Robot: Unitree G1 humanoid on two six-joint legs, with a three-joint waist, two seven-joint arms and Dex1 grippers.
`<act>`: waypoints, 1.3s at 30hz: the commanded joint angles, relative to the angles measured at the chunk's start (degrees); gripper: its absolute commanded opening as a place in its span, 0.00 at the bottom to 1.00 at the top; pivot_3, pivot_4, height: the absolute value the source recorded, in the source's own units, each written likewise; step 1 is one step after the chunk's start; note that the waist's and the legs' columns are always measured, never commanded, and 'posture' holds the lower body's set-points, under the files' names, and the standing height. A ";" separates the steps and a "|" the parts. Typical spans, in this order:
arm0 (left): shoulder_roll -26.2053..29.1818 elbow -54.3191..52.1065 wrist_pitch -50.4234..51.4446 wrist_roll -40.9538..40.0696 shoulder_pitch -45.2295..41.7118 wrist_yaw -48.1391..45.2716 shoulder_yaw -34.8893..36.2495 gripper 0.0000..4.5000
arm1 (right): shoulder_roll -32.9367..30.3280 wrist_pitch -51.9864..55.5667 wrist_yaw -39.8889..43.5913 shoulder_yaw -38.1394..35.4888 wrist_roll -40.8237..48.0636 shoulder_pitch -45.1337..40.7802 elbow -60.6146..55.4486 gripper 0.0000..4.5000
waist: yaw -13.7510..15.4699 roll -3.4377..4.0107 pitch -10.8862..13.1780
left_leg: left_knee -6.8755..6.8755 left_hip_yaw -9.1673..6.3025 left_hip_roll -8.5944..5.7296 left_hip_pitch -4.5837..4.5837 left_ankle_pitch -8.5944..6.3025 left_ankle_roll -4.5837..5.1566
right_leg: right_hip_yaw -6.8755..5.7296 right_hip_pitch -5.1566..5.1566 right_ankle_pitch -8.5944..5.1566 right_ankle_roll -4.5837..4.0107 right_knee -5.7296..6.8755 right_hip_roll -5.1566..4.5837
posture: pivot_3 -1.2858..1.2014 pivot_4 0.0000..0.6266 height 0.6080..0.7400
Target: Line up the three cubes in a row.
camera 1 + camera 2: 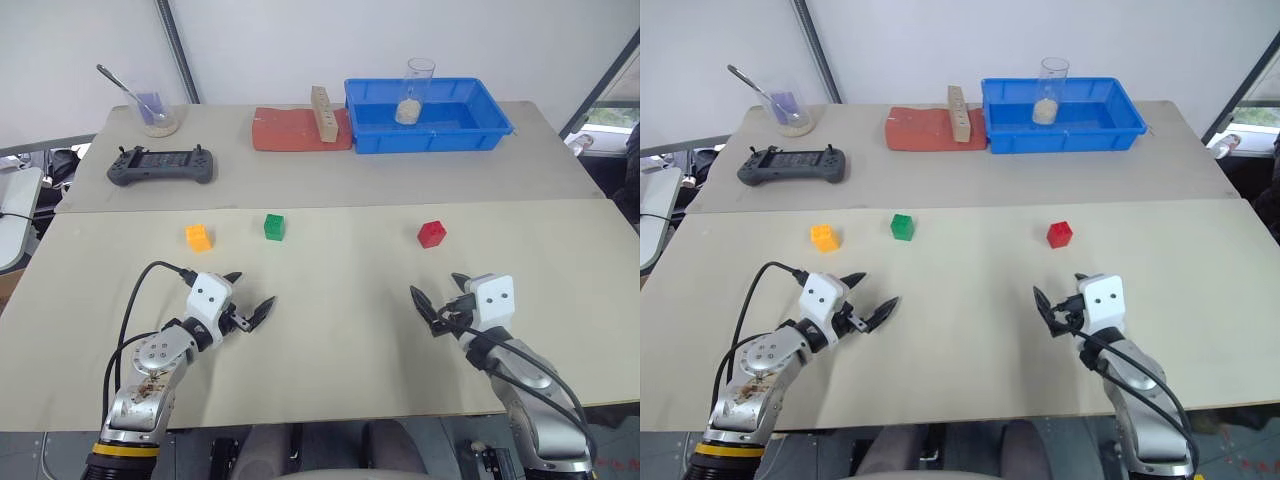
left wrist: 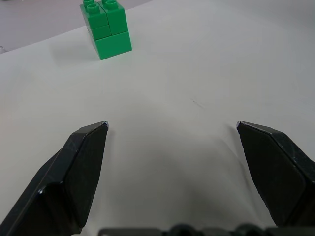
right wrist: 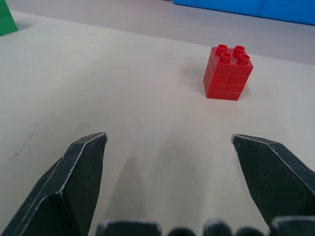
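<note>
Near counter's point(image 1: 330, 380) front edge, both jaws apart, empty. Risk: small red studded plastic cube point(image 1: 431, 234) sits well apart from green studded plastic cube point(image 1: 274, 227) and orange-yellow studded plastic cube point(image 1: 198, 237); off-centre grasp by right gripper point(image 1: 440, 301) could topple it.

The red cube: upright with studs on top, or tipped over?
Upright. The red cube sits flat on the table with its four studs facing up, untouched by either hand.
</note>
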 commanded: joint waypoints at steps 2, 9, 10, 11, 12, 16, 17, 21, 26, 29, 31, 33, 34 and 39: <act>0.21 -0.87 -1.17 0.28 -0.15 -0.57 -0.61 1.00 | -0.79 0.78 -0.53 -1.41 -0.22 -0.91 -2.36 0.99 | 0.00 0.00 0.00 | 0.00 0.00 0.00 0.00 0.00 0.00 | 0.00 0.00 0.00 0.00 0.00 0.00 | 0.52 0.24 1.00; 1.06 -0.25 1.71 -4.29 -4.50 -5.65 -0.54 1.00 | -1.74 3.41 -1.04 -2.74 0.37 -1.01 -4.65 0.99 | 0.11 0.00 0.00 | 0.00 -0.01 0.00 -0.01 0.00 0.00 | -0.01 0.00 0.00 0.00 0.00 0.00 | 0.52 0.24 1.00; 1.58 -0.37 3.07 -6.00 -5.67 -7.82 -0.70 1.00 | -1.81 3.94 -1.14 -3.28 0.82 -1.33 -4.73 0.99 | 0.12 0.00 0.00 | 0.00 0.00 -0.01 -0.01 0.00 0.00 | -0.01 0.00 0.00 0.00 0.01 0.00 | 0.52 0.24 1.00; 2.21 -0.80 4.24 -7.58 -7.10 -10.15 -1.23 1.00 | -1.67 4.36 -1.20 -3.91 1.59 -1.88 -4.59 0.99 | 0.08 0.00 0.00 | 0.00 -0.01 -0.01 -0.01 0.00 0.00 | -0.03 0.01 0.00 0.00 0.01 0.00 | 0.52 0.24 1.00; 3.06 -1.26 4.67 -8.26 -8.36 -12.31 -2.11 1.00 | -1.57 4.79 -1.14 -4.36 2.20 -2.41 -4.39 0.99 | 0.05 0.00 0.00 | 0.01 0.00 -0.01 0.00 0.01 0.00 | -0.02 0.01 0.00 0.00 0.01 0.00 | 0.52 0.24 1.00; 5.03 -2.01 2.84 -8.48 -14.36 -19.55 -6.51 1.00 | -2.34 5.57 -0.95 -4.62 1.70 -6.99 -0.38 0.99 | -0.13 0.00 0.00 | 0.01 0.01 -0.03 0.00 0.01 0.00 | -0.02 0.00 0.00 0.00 0.03 0.06 | 0.52 0.24 1.00; 4.64 -1.67 2.68 -8.47 -16.11 -20.39 -7.38 1.00 | -2.42 5.62 -0.98 -4.68 1.63 -8.66 1.36 0.99 | -0.13 0.00 0.00 | 0.01 0.02 -0.03 0.00 0.01 0.00 | -0.02 0.01 0.00 0.00 0.02 0.09 | 0.52 0.24 1.00; 2.59 0.85 1.61 -8.14 -21.49 -21.74 -9.18 1.00 | -2.38 5.85 -0.70 -4.14 1.27 -14.43 8.93 0.99 | -0.14 0.00 0.00 | 0.03 0.03 -0.03 -0.01 0.02 0.01 | -0.02 0.01 0.00 0.00 0.03 0.13 | 0.52 0.24 1.00; 1.17 2.51 2.36 -8.53 -24.99 -21.78 -8.99 1.00 | -1.12 2.17 -0.29 -3.92 0.87 -20.89 20.98 0.99 | -0.29 -0.01 0.01 | 0.04 0.03 -0.02 -0.02 0.03 0.02 | -0.02 0.01 0.00 0.00 0.04 0.18 | 0.52 0.24 1.00; 1.27 2.11 3.36 -9.03 -25.17 -21.81 -8.75 1.00 | -0.44 -0.83 -0.31 -3.51 -0.16 -24.48 27.80 0.99 | -0.65 -0.01 0.01 | 0.05 0.04 -0.02 -0.02 0.03 0.02 | 0.00 0.01 0.00 0.00 0.05 0.20 | 0.52 0.24 1.00; 1.49 1.55 4.01 -9.27 -25.00 -21.69 -8.46 1.00 | -0.12 -3.74 -0.66 -3.13 -1.39 -27.42 33.61 0.99 | -0.91 0.00 0.01 | 0.05 0.04 -0.02 -0.02 0.03 0.02 | 0.00 0.00 0.00 0.00 0.05 0.20 | 0.52 0.24 1.00; 1.61 1.05 4.56 -9.31 -24.90 -21.38 -8.15 1.00 | 0.10 -6.48 -0.80 -2.86 -2.23 -30.12 38.71 0.99 | -1.13 0.00 0.01 | 0.05 0.04 -0.02 -0.02 0.03 0.02 | -0.01 0.00 0.00 0.00 0.07 0.21 | 0.52 0.24 1.00; 1.64 0.93 4.75 -9.31 -24.91 -21.23 -8.04 1.00 | 0.23 -7.56 -0.66 -2.83 -2.33 -31.21 40.71 0.99 | -1.15 0.00 0.01 | 0.05 0.04 -0.02 -0.02 0.03 0.02 | 0.00 0.00 0.00 0.00 0.07 0.21 | 0.52 0.24 1.00; 1.45 0.35 4.47 -9.56 -24.89 -19.80 -7.25 1.00 | 0.06 -13.89 0.18 -2.33 -3.69 -37.10 51.41 0.99 | -1.43 0.00 0.01 | 0.05 0.04 -0.01 -0.01 0.03 0.01 | 0.00 0.00 0.00 0.01 0.08 0.21 | 0.52 0.24 1.00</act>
